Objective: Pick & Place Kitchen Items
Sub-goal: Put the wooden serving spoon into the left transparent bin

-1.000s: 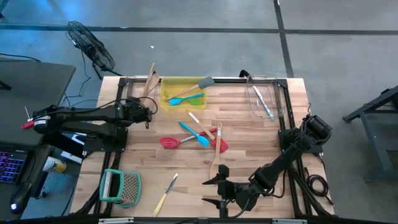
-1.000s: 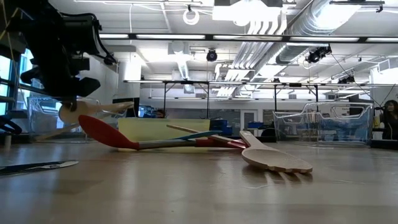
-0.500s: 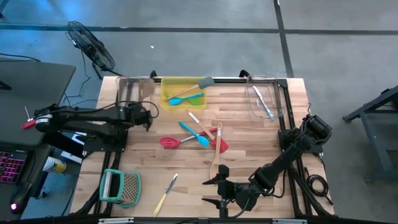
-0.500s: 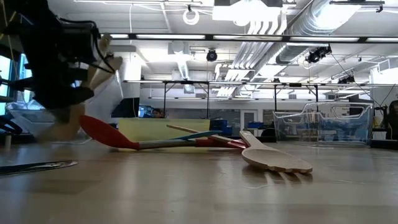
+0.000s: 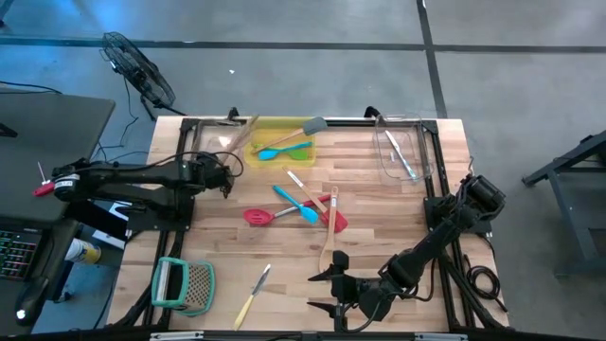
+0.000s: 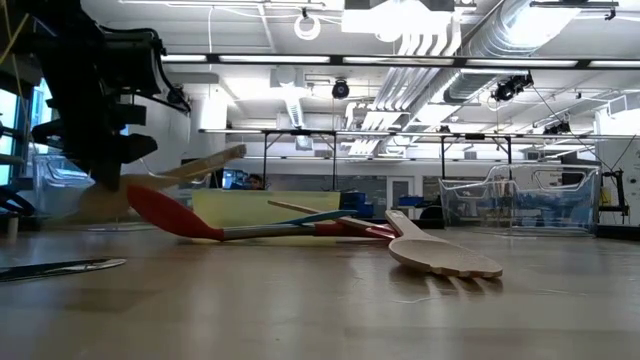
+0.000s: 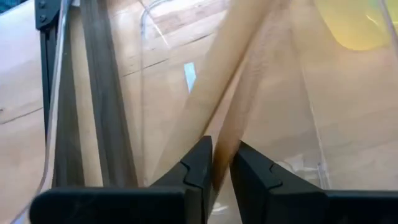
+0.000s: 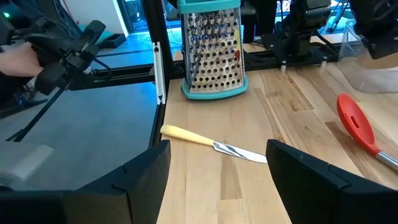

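My left gripper is at the table's far left, over a clear container, shut on a pale wooden utensil. Its free end slants toward the yellow tray. That tray holds a blue spatula, a green one and a grey one. Red spatulas, a blue one and wooden utensils lie at the table's middle. A yellow-handled knife lies near the front edge. My right gripper waits open by the near edge. My left gripper pinches the wooden utensil's slim shaft between its two fingers. The shaft runs forward past the fingertips and widens toward its free end. In the low view the utensil slants upward from the gripper; whether its lower end rests on anything is hidden.
A second clear container at the far right holds a single knife-like utensil. A teal-framed grater stands at the near left corner, also seen as the grater ahead of my right gripper, beside the knife. Black frame rails border the table.
The wooden utensil in my left gripper has swung: its free end, which pointed toward the far edge, has tipped toward the table's right and now leans toward the yellow tray. The swing was quick, blurring the middle frame. My right arm has kept still.
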Action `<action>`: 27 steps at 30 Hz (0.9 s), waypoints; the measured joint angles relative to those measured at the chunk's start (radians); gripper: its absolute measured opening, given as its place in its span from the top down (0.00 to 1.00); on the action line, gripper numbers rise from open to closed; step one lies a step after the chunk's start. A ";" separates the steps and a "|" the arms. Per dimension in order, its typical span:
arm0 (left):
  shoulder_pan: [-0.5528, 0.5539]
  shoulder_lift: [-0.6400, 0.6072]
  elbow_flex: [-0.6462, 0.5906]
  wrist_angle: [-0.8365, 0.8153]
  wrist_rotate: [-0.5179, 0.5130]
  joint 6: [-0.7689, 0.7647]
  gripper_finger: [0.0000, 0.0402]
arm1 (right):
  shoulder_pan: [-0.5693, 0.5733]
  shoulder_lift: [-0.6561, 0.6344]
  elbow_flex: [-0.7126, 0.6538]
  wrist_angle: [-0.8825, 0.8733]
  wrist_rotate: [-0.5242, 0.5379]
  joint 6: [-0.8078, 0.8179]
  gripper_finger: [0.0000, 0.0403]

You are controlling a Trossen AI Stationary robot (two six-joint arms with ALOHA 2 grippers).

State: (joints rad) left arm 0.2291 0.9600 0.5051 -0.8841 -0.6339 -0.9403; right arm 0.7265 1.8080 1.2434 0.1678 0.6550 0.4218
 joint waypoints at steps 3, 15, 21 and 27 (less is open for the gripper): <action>0.000 0.000 0.010 0.005 0.016 0.020 0.88 | 0.000 0.000 0.000 0.000 0.000 0.000 0.36; 0.000 0.000 0.012 0.023 0.022 0.059 0.88 | 0.000 0.000 0.000 -0.006 0.000 0.000 0.36; 0.000 -0.001 0.013 0.030 0.012 0.098 0.87 | 0.000 0.000 0.000 -0.008 0.000 0.000 0.36; 0.000 -0.003 0.013 0.028 0.021 0.098 0.79 | -0.002 0.000 0.000 -0.007 0.000 -0.004 0.36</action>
State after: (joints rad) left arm 0.2290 0.9569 0.5179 -0.8558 -0.6125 -0.8419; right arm 0.7246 1.8080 1.2434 0.1604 0.6548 0.4179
